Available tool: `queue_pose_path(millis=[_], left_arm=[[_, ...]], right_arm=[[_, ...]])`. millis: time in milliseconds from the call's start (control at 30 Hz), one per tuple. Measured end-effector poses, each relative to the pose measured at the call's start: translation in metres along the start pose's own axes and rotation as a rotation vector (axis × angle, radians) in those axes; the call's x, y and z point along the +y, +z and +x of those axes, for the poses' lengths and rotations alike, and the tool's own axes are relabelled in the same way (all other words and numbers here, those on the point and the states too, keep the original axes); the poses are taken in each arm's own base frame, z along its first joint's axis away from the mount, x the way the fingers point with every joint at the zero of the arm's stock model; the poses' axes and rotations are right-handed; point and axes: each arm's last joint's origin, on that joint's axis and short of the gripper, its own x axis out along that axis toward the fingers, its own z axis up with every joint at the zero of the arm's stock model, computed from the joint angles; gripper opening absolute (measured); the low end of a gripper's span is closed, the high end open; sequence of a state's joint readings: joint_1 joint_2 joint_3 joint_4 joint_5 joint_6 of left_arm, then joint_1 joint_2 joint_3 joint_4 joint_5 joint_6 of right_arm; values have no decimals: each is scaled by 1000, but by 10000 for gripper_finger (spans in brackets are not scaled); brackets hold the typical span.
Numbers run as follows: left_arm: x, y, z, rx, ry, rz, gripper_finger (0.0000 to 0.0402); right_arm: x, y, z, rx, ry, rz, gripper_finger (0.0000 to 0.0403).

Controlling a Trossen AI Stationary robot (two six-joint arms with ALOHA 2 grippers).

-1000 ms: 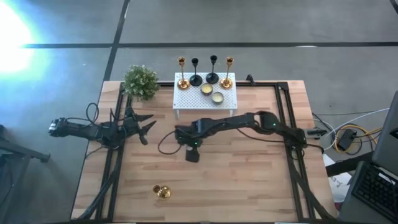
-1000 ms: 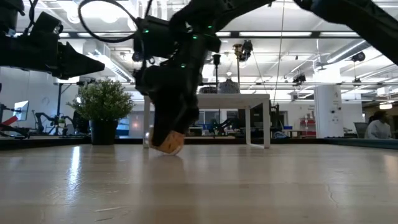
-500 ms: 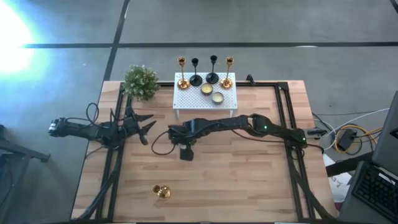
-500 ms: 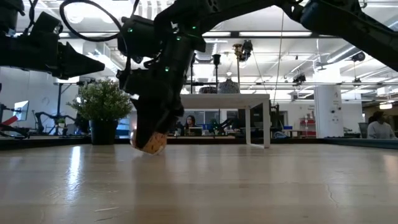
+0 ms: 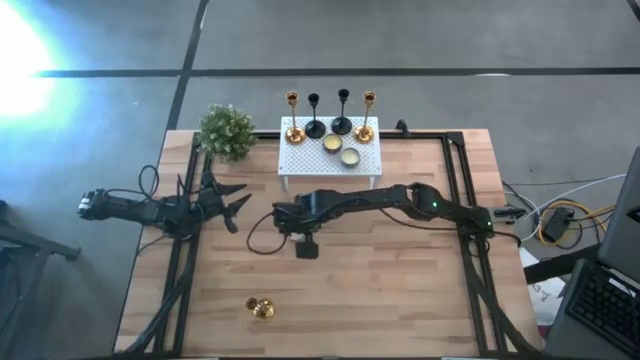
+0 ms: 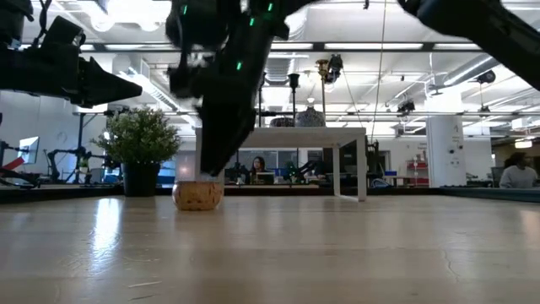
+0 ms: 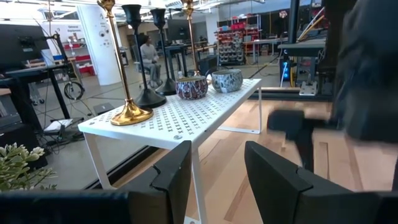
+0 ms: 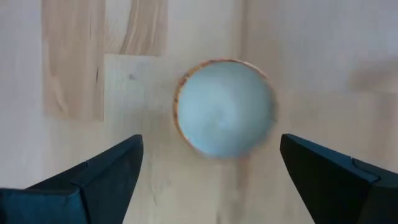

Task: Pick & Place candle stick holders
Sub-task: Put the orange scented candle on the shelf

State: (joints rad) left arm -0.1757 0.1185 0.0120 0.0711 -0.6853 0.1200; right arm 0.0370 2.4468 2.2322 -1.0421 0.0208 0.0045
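Fingers spread wide, clear of bowl

The wooden table carries a white rack, a potted plant, a small bowl (and a gold piece).

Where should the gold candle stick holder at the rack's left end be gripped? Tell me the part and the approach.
Grip the gold candle stick holder by its slim stem, mid-height, probably coming level from the rack's open left end: it stands upright, and a black holder crowds its other side.
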Motion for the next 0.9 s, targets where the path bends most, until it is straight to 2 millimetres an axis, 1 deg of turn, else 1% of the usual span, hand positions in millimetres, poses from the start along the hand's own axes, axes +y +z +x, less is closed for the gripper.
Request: queue_pose_path(millis=[133,267,400,500,600,700,800,900], left_arm=[[0,0,0,-1,0,0,154],[0,0,0,0,0,0,154],[0,0,0,-1,0,0,154],[0,0,0,-1,0,0,154],[0,0,0,-1,0,-1,154],[0,0,0,-1,0,-1,154],[0,0,0,-1,0,-1,154],[0,0,0,-1,0,-1,154]], right_arm=[[12,-7,-42,24,-122,14,374],[29,-24,-85,70,-263,36,375],[45,-42,-125,30,-263,66,375],[51,-60,-149,-29,-247,71,375],[47,-79,-164,-136,-222,93,375],[32,-103,-169,-233,-180,122,375],[14,-130,-165,-311,-168,177,375],[1,-158,-160,-398,-155,212,375]])
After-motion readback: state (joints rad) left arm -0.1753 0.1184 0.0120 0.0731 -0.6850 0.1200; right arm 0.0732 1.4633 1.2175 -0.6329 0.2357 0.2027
